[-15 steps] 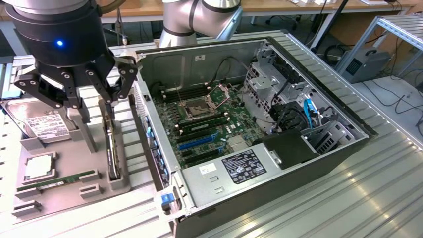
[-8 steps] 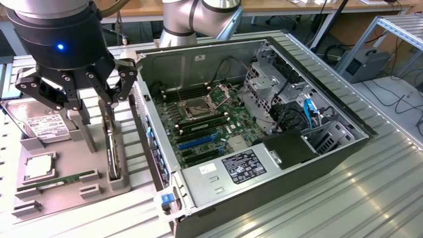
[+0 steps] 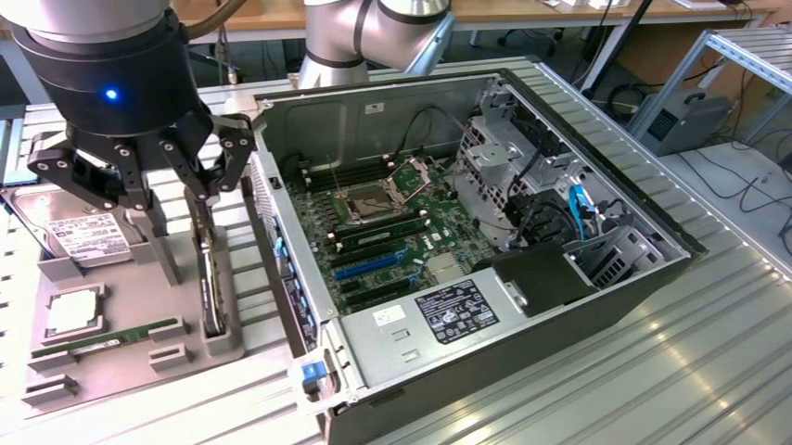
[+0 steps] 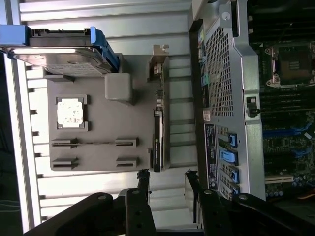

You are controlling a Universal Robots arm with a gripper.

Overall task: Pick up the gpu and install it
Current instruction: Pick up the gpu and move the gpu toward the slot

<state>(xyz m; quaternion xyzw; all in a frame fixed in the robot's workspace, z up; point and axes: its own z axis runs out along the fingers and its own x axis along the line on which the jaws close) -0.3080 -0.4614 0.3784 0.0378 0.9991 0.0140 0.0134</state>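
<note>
Gpu [image 4: 156,142] upright beneath part-open pincer [image 4: 166,176]

The arm [image 3: 359,37] hangs at the exterior view's left, wrist upright. Its gripper [image 3: 173,246] points straight down, fingers [image 4: 143,179] part open.

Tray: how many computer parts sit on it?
4: hard drive at one end, CPU next to it, memory stick beyond the CPU, gpu on edge along the side nearest the case. None looks hidden.
</note>
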